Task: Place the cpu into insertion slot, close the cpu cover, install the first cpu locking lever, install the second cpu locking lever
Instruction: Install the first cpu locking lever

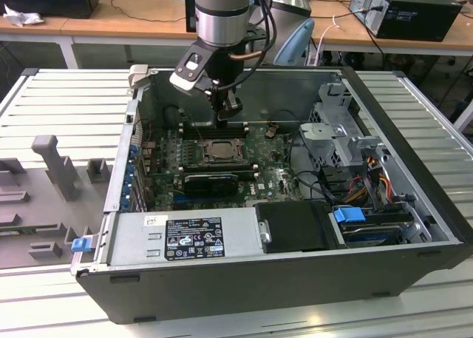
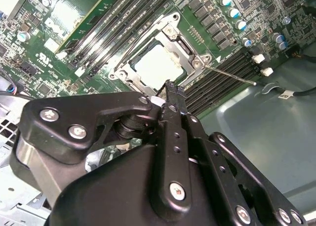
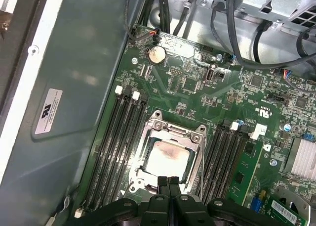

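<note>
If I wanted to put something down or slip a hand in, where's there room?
Bare: the ribbed table on the exterior view's right of the case, and the grey case panel beside the memory slots. Crowded: the green board, with the gripper by the cpu cover, and the cabled drive corner.

**Even room light, glare on the chip**

In the exterior view, bright and even light falls from above. The ribbed table [image 1: 66,94] looks pale, while the inside of the computer case [image 1: 295,86] lies dimmer. In both wrist views the cpu [image 3: 167,159] [image 2: 159,65] glares almost white, its top washed out. In the second wrist view the black gripper [image 2: 171,87] is a dark mass with small highlights on its screws.
</note>
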### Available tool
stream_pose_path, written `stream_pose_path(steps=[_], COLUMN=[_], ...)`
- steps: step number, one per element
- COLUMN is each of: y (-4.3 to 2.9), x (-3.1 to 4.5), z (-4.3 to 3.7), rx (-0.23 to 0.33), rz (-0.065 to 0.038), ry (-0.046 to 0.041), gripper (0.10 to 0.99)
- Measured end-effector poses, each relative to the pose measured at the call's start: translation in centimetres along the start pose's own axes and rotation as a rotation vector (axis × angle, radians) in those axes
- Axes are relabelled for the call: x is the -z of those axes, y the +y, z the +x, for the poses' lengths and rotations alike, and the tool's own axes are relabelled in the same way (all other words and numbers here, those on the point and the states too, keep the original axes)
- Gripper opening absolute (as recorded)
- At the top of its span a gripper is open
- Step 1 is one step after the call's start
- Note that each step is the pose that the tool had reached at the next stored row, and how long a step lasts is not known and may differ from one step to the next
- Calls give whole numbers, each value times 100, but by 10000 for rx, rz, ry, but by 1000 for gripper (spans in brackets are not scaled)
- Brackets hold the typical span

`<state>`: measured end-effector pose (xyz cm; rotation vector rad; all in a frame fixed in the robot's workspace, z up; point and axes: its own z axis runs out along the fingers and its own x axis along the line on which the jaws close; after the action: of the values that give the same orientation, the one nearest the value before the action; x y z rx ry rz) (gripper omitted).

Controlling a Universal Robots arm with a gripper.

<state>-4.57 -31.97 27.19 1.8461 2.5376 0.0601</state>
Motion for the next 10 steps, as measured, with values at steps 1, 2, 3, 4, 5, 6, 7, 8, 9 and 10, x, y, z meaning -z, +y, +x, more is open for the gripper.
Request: stream_pose_path(steps=[1,2,3,4,5,6,7,8,9,10], y=[0,0,0,0,0,0,0,0,0,0], x=[0,0,0,0,0,0,0,0,0,0], z=[0,0,0,0,0,0,0,0,0,0], rx=[18,69,146,187,241,293,356,428,535,619], rz=[1,2,4,4,5,6,8,9,11,13], ry=[1,2,4,6,8,9,11,13,17,20], gripper=[106,106,106,106,106,106,106,106,106,106])
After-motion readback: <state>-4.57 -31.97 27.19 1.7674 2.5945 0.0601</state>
